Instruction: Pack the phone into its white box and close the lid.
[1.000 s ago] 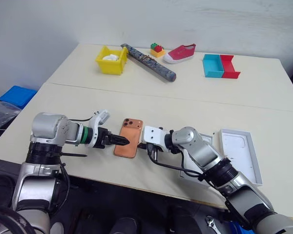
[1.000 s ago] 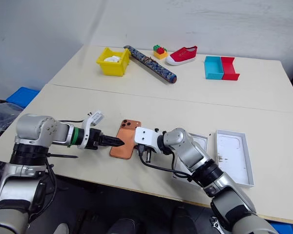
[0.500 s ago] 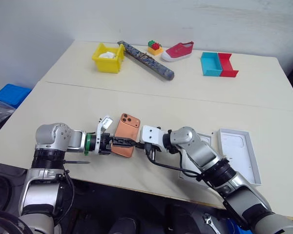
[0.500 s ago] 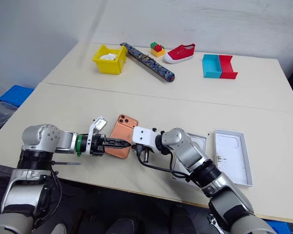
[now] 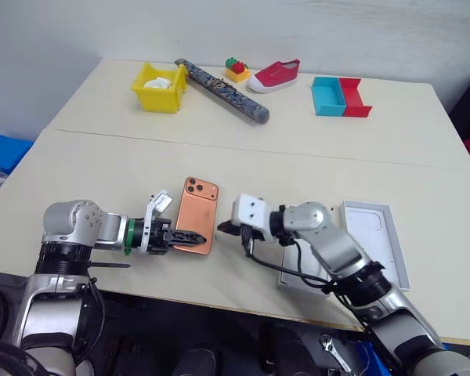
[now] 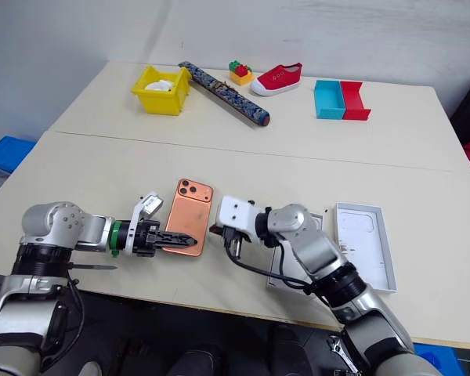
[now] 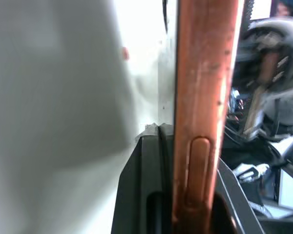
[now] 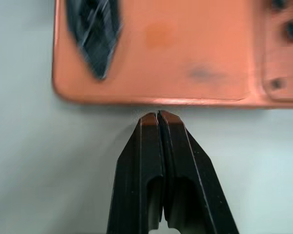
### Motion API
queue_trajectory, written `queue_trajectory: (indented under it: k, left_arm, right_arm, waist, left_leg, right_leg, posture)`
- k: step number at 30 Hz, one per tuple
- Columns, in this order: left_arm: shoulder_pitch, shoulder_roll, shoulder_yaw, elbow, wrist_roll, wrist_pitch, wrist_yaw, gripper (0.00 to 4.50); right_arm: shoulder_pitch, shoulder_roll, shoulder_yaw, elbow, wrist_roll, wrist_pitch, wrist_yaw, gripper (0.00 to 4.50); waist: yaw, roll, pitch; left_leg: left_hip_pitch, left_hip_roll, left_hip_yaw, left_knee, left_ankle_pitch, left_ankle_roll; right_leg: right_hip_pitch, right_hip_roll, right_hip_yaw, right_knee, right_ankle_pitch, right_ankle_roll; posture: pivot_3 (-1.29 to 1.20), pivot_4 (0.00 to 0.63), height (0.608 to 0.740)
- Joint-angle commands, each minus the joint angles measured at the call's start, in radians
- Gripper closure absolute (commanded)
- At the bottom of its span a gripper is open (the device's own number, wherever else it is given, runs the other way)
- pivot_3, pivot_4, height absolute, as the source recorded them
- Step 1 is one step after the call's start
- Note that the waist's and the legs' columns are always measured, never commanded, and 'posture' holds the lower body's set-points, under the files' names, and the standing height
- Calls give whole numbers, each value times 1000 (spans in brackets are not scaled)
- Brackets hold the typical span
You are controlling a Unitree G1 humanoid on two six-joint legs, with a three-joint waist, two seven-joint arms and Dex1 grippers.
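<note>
Phone (image 5: 197, 214): stiff, slim, slippery; lower centre; take by long edges.
Left claw (image 5: 193, 235): clamped on its near edge.
Right claw (image 6: 216, 230): shut, empty.

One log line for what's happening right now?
left gripper: shut on phone edge | right gripper: shut, beside phone | lid: open, on table

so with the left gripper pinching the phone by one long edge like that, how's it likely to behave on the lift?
The phone looks like a rigid slab, so it shouldn't flex. The left gripper pinches its near end only, so the far end probably sags or pivots. The smooth rounded edge in the left wrist view suggests it may slip. The right gripper is shut beside it, not holding.
</note>
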Motion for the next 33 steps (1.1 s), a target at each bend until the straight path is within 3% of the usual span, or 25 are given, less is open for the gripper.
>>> queue_trajectory:
  k: [1, 5, 9, 13, 20, 33]
  left_arm:
    - [3, -1, 29, -122, -141, 0, -13, 4386]
    - [7, -65, -16, -192, -262, 0, 68, 4386]
    - [-16, -204, -43, -184, -333, 0, 213, 4386]
    - [-46, -336, -60, -135, -355, 0, 328, 4386]
    - [-85, -461, -134, -65, -337, 0, 445, 4386]
    - [-208, -723, -108, 158, -198, 0, 613, 4386]
  right_arm:
    - [60, -83, -142, -245, 136, 141, 27, 4113]
    - [224, -238, -345, -502, 290, 297, 40, 2843]
    - [484, -378, -678, -694, 437, 420, 65, 1470]
    - [731, -431, -977, -804, 534, 472, 106, 57]
    - [911, -418, -1164, -885, 615, 498, 31, 0]
    - [1069, -382, -1169, -929, 626, 408, -91, 0]
  waist:
    - [4, -2, 0]
    - [31, -3, 1]
    - [44, -6, 2]
    - [55, -8, 4]
    - [56, -10, 5]
    - [76, -11, 5]
  left_leg:
    - [-1, 0, 0, 0, 0, 0]
    - [-4, 0, -3, 0, 0, 0]
    - [-6, -1, -3, 0, -1, 2]
    - [-5, 0, -1, 0, -2, 3]
    - [2, 0, 2, 1, -1, 2]
    - [1, -1, 2, 1, -2, 2]
  right_leg:
    - [-1, 0, 0, 0, 0, 0]
    - [-1, 0, 1, -2, 0, 0]
    - [0, 0, 4, -8, 1, 2]
    - [1, 1, 5, -9, 2, 3]
    - [4, 2, 10, -8, 2, 4]
    - [4, 2, 10, -9, 2, 4]
  posture:
    - [0, 150, 740]
    - [0, 150, 740]
    - [0, 150, 740]
    - [0, 150, 740]
    - [0, 150, 740]
    - [0, 150, 740]
